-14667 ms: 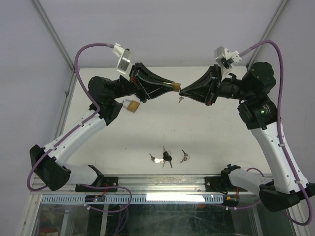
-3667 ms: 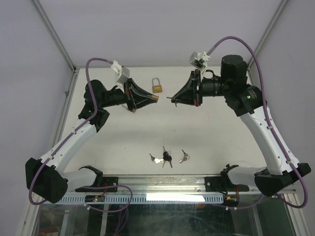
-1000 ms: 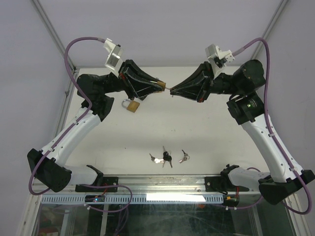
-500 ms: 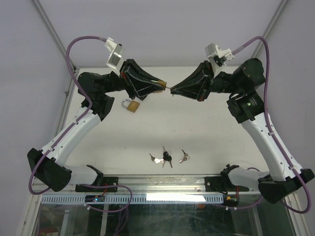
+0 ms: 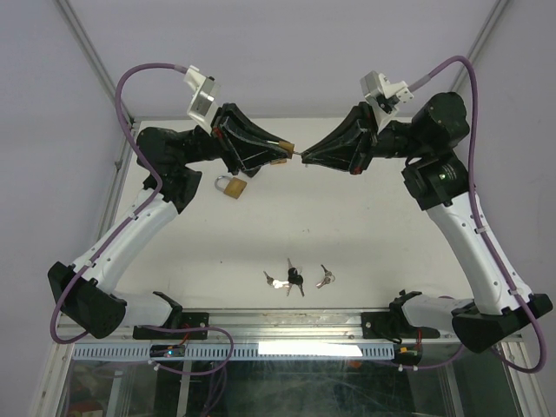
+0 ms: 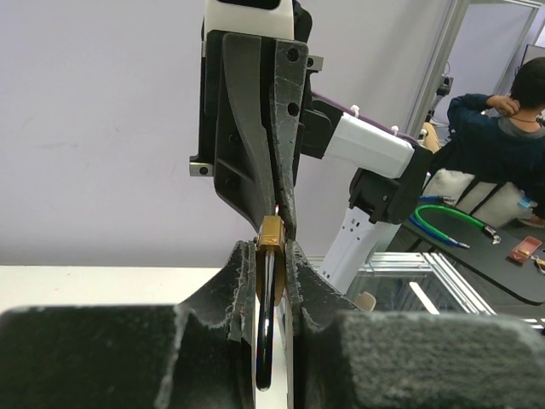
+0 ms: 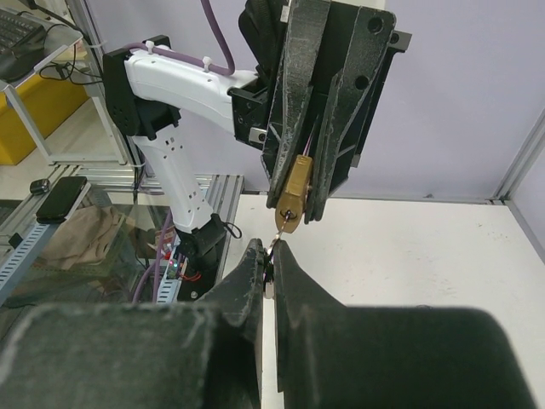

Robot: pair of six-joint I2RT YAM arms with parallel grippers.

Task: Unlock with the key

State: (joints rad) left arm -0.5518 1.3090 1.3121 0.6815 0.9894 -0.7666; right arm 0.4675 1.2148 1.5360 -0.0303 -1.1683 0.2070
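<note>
Brass padlock (image 5: 285, 148) was up in the air over the far half of the counter (image 5: 373, 234), keyway end pointing at the right arm. Left gripper (image 5: 281, 153) had its jaws pinching the padlock body from both flat sides. In the left wrist view the shackle ran back between the fingers (image 6: 241, 281). Couldn't tell whether the shackle was latched.

Key (image 7: 276, 239) was clamped in the right gripper (image 5: 306, 158), jaws pressed together on the key's head, only a short bit of blade sticking out. The blade tip was touching the bottom face of the padlock (image 7: 294, 200) at the keyway. Couldn't tell from any view whether it had gone in.

The two grippers were nose to nose, roughly level, both well above the counter.

Below the left arm a second padlock (image 5: 230, 187) lay flat on the counter. Near the front edge sat a loose key bunch with a dark head (image 5: 291, 280), and just right of it a smaller silver key (image 5: 325, 278).
</note>
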